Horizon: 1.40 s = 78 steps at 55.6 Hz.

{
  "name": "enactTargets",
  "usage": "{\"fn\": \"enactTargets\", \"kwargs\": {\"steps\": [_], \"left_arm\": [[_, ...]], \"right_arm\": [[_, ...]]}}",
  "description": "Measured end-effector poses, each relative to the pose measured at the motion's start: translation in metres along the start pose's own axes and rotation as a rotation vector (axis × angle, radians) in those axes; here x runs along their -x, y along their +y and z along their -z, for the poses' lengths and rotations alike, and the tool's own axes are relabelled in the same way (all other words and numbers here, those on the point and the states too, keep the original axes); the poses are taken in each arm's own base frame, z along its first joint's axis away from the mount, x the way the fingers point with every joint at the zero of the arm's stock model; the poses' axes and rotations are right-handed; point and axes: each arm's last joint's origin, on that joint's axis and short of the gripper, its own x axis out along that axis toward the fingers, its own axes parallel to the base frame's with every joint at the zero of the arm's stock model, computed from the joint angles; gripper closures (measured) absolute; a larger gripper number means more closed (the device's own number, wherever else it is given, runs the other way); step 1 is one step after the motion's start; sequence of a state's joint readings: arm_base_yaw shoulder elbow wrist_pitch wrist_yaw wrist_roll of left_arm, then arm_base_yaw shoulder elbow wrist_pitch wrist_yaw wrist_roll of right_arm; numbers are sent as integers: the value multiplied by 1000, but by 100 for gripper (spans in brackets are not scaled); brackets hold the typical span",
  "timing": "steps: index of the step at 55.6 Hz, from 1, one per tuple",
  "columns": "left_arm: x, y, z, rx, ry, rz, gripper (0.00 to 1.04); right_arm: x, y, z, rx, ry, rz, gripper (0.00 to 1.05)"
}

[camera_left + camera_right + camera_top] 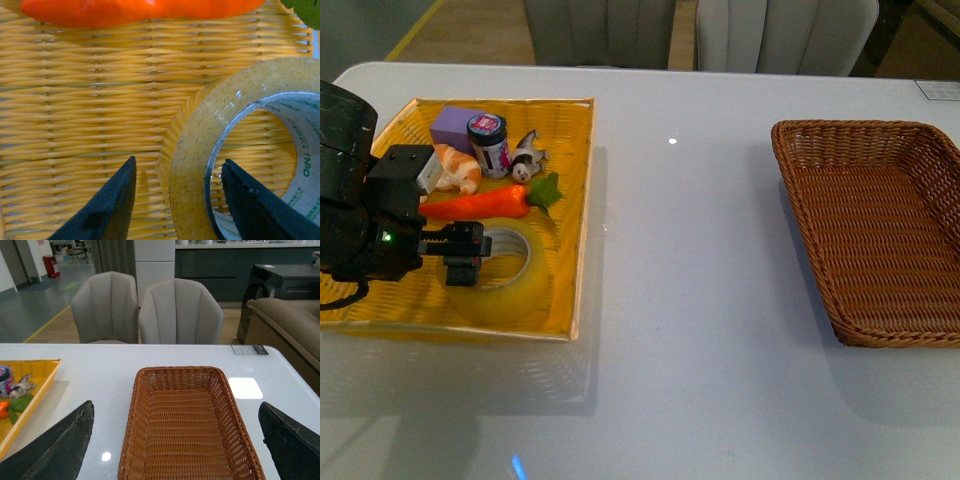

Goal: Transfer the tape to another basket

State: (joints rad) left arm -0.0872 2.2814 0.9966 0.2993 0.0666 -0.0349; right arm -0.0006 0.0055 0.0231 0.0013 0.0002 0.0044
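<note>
Left wrist view: the left end effector (178, 162) is released, one finger outside the tape (200, 120), one inside its core; the tape lies flat in the yellow tray (75, 100). Better to clench firmly on this wall, then lift straight, clear of the carrot (140, 10). Also the right end effector (175, 407) is released.

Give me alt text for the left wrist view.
The open left pincer straddles the wall of a yellowish tape roll in a yellow woven basket, one finger inside its core, one outside. An orange carrot lies beyond.
</note>
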Motion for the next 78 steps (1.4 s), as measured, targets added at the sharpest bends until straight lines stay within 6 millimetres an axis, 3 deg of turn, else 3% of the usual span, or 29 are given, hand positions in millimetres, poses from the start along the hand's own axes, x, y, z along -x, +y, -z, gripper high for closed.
{"fn": "enactTargets", "kwargs": {"steps": [7, 11, 26, 40, 45, 48, 60, 68, 78], "left_arm": [[0, -1, -1, 17, -3, -9, 84], [1, -1, -1, 26, -7, -13, 89], [23, 5, -8, 72, -73, -21, 90], [83, -1, -48, 69, -265, 0, 90], [107, -20, -71, 58, -332, 51, 90], [118, -42, -86, 41, -368, 102, 90], [137, -115, -116, 12, -417, 260, 90], [148, -152, -121, 4, -423, 341, 90], [154, -185, -112, -17, -391, 423, 90]], "right_arm": [[0, 0, 0, 0, 0, 0, 9], [0, 0, 0, 0, 0, 0, 9], [0, 0, 0, 0, 0, 0, 9], [0, 0, 0, 0, 0, 0, 9], [0, 0, 0, 0, 0, 0, 9], [0, 0, 0, 0, 0, 0, 9], [0, 0, 0, 0, 0, 0, 9], [0, 0, 0, 0, 0, 0, 9], [0, 0, 0, 0, 0, 0, 9]]}}
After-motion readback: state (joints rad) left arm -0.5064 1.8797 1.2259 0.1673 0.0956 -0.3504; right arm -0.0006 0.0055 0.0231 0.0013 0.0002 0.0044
